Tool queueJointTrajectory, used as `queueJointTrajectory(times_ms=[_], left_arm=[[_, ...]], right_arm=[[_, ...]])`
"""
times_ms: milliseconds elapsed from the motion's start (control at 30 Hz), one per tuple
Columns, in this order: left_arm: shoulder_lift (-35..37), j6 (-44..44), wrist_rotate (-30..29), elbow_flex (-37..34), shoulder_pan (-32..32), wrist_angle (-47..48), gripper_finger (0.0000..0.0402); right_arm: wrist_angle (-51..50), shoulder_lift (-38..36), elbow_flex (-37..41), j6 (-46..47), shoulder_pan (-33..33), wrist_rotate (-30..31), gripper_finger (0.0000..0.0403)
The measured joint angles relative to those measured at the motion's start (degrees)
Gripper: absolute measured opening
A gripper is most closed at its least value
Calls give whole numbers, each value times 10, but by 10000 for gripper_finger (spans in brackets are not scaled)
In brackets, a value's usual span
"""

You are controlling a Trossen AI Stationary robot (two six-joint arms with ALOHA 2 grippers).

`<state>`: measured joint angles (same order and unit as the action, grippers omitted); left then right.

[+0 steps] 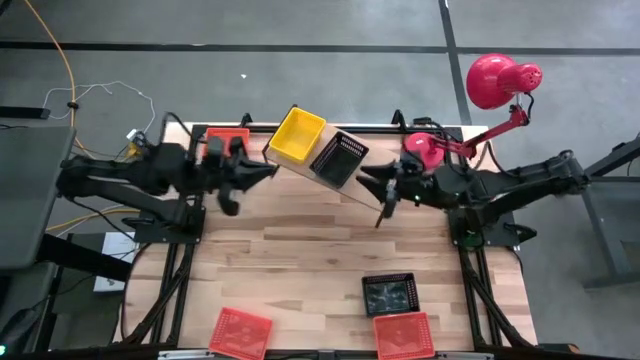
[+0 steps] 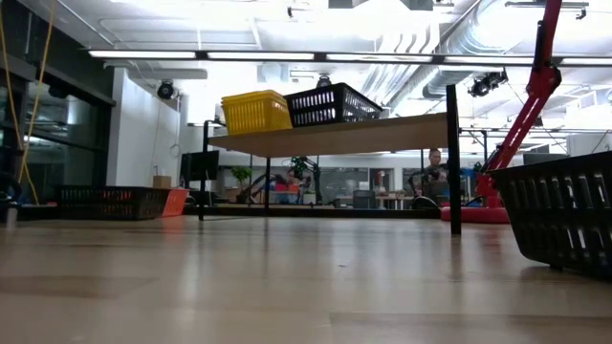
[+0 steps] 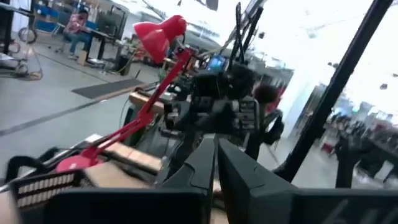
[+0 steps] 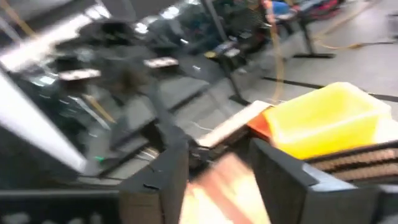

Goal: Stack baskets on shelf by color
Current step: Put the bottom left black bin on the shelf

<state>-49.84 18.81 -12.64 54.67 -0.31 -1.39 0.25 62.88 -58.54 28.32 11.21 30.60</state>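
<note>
The shelf (image 1: 300, 172) stands at the table's far middle, turned askew, on thin black legs (image 2: 452, 162). A yellow basket (image 1: 296, 135) and a black basket (image 1: 340, 158) sit side by side on its board (image 2: 363, 134). An orange-red basket (image 1: 228, 140) lies on the table behind my left gripper. My left gripper (image 1: 265, 172) is shut and empty, just off the shelf's left end. My right gripper (image 1: 378, 190) is open at the shelf's right end, beside the black basket. A black basket (image 1: 390, 293) and two orange-red baskets (image 1: 240, 332) (image 1: 403, 335) lie near the front edge. My right gripper has its open fingers (image 4: 283, 177) level, coming from the table's right at the shelf's right end. Blurred light wood (image 4: 217, 186) shows between them. I cannot tell whether they touch the board or the black basket.
A red desk lamp (image 1: 495, 80) stands at the far right corner, its base (image 1: 422, 150) close behind my right gripper. The table's middle (image 1: 320, 245) is bare wood. People show in the room beyond the table (image 2: 435, 162).
</note>
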Motion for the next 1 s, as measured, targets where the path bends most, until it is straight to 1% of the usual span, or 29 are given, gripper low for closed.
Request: queueJointTrajectory(times_ms=[67,167,200,233,367,433,467,633,800,900,1000], left_arm=[[29,-15,0,-6,-13,25,6],[62,-21,4,-28,-32,26,2],[71,-24,2,-36,-37,25,2],[77,-28,2,-45,-40,20,1],[95,-31,3,-76,-44,8,1],[95,-34,5,-85,-44,6,0],[94,-39,5,-89,-44,8,1],[85,-51,5,-94,-44,23,1],[83,-51,3,-94,-44,34,1],[82,-58,-13,-94,-44,36,0],[83,-59,-28,-94,-44,36,0]], right_arm=[[-55,15,-25,1,-16,5,112],[-150,45,-65,1,-43,5,34],[-184,58,-78,1,-53,3,18],[-223,69,-89,2,-64,2,10],[-405,118,-120,47,-112,-8,21],[-468,139,-123,64,-136,-25,9],[-482,147,-120,69,-146,-35,5],[-487,189,-107,60,-183,-86,3],[-432,215,-107,30,-205,-106,1],[-402,218,-107,24,-216,-117,1],[-395,218,-107,15,-229,-117,0]])
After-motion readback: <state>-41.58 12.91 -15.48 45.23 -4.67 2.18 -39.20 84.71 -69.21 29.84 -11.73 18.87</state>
